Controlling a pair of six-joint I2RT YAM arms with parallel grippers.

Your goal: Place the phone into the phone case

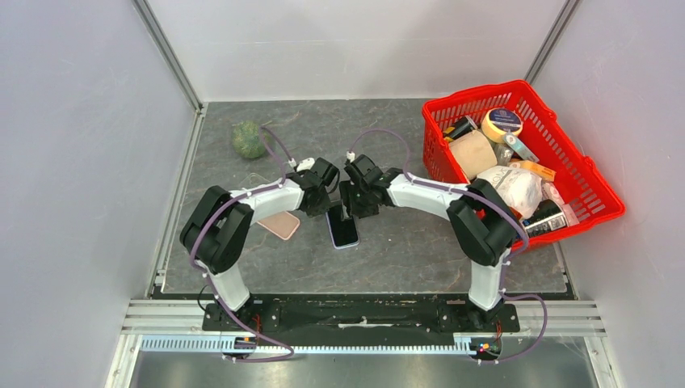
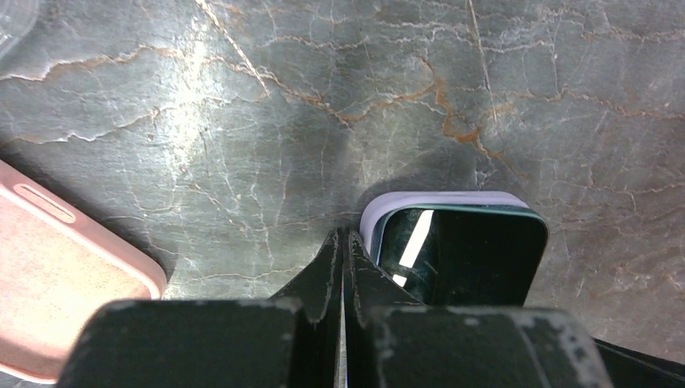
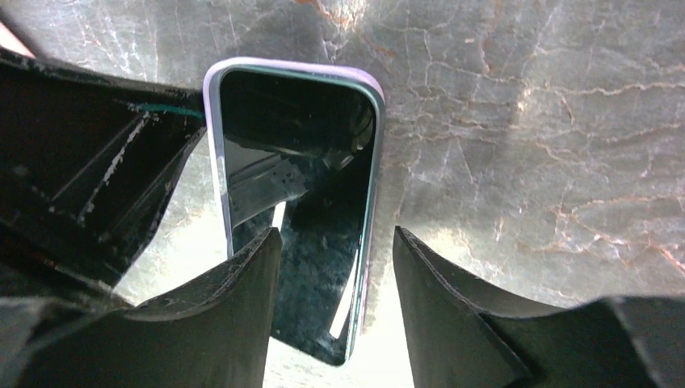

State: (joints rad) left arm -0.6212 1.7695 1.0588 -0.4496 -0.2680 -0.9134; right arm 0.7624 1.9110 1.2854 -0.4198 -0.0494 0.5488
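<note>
Starting at the left gripper (image 2: 343,238): pinched fully shut with nothing between the jaws, tip lowered toward the table (image 2: 242,121) just beside one corner of the phone (image 2: 460,250), touching or merely near impossible to tell. Over to the right gripper (image 3: 335,233): spread apart, gripping nothing, hovering above the far half of the phone, one finger over the screen and the other out past its long edge. Beneath both, flat on the table and screen up between the two wrists: the phone, sitting inside the lilac phone case (image 2: 436,197). Judged from the lilac rim hugging the far end and one long side: insertion largely done. Not settled from here: a thin teal line of phone edge showing inside the rim, perhaps a sign of a corner not pressed fully home. Probably left: a final press on any proud corner, then clearing both arms away. Further out, to the left: a second, pink case (image 2: 56,283), lying apart from the phone and unused. Further still: a green round object (image 1: 249,139) near the far left of the table, and a red basket (image 1: 472,94) of odds and ends on the right. As for writing: none visible on the phone or either case; a dark round label on a yellow roll (image 1: 502,124) in the basket, too small to read.
</note>
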